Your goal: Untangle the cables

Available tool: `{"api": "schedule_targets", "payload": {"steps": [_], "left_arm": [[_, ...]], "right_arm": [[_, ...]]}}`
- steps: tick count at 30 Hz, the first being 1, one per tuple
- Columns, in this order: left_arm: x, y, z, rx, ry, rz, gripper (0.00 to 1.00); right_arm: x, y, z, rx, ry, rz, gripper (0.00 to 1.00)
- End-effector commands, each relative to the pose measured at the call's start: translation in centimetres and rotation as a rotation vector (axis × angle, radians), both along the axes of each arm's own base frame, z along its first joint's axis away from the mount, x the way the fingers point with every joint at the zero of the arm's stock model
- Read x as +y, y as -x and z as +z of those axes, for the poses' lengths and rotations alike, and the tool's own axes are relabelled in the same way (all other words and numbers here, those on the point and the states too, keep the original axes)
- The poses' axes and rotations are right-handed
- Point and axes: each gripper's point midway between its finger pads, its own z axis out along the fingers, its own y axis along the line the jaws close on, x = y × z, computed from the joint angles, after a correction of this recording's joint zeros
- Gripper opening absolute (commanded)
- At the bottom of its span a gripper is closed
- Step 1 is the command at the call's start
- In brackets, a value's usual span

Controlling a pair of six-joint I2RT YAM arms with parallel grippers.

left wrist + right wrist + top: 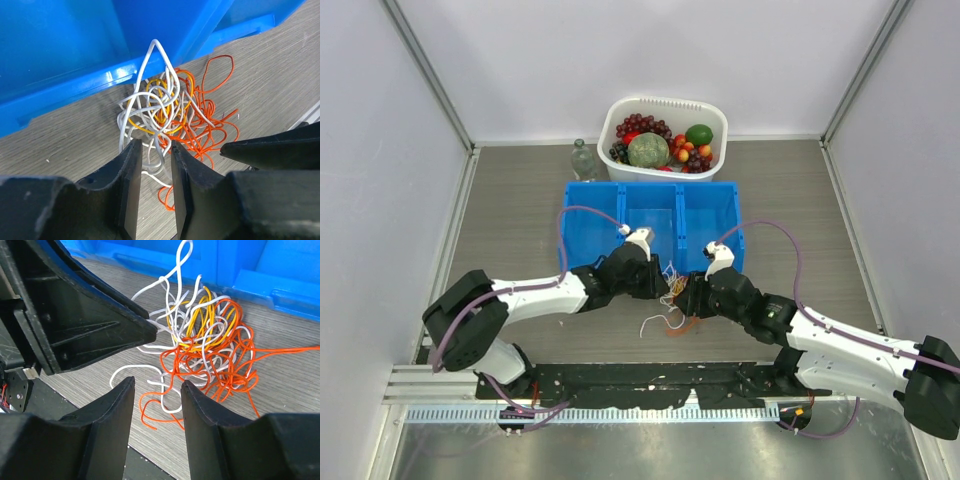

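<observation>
on the left, the left arm [535, 293] is reaching across the desk [510, 200] toward the middle. the left fingers [129, 190] are standing a little apart, leaving only a narrow gap. one white strand is passing between their tips, but they are not pressing on it.

the cables [670, 297] are lying in one loose knot on the desk, just in front of the blue bin [650, 200], between the two arms. white, yellow and orange cords are crossing each other, and one white loop is rising in front of the bin's wall. behind the bin, a white basket [665, 101] of fruit is sitting.

on the right, the right fingers [114, 425] are also standing apart, with a wider gap. they are hovering over a white loop and an orange loop at the edge of the knot, and they are holding nothing.
</observation>
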Motion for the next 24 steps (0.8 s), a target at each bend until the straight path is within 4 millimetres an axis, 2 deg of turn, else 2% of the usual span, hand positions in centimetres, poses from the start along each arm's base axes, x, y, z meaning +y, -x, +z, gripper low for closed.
{"api": "schedule_targets", "payload": {"steps": [1, 4, 7, 12, 14, 17, 22, 24], "left_arm": [[-1.9, -0.9, 1.8, -0.049, 0.053, -0.015, 0.29], [-2.0, -0.6, 2.2, -0.05, 0.067, -0.022, 0.14], [-1.5, -0.1, 3.8, -0.078, 0.09, -0.024, 0.01], [0.5, 1.5, 7.0, -0.109, 0.13, -0.039, 0.0], [1.1, 2.9, 9.9, -0.133, 0.189, -0.085, 0.0], [3.2, 4.2, 13.2, -0.185, 0.211, -0.1, 0.0], [7.1, 6.1, 21.6, -0.364, 0.332, -0.091, 0.0], [9.1, 6.2, 24.3, -0.425, 0.352, -0.044, 0.0]], "right_arm": [[0.4, -0.5, 0.5, -0.024, -0.026, -0.009, 0.47], [0.3, -0.6, 0.3, -0.018, -0.025, -0.026, 0.47], [0.1, -0.8, -0.2, -0.012, -0.017, -0.049, 0.47], [0.8, -1.4, -1.1, 0.003, -0.04, -0.077, 0.45], [1.0, -2.0, -1.7, 0.008, -0.036, -0.109, 0.44], [0.6, -2.6, -2.7, 0.02, -0.003, -0.155, 0.38], [-0.8, -2.9, -4.9, 0.039, 0.052, -0.23, 0.27], [-1.3, -2.7, -5.8, 0.054, 0.072, -0.243, 0.23]]}}
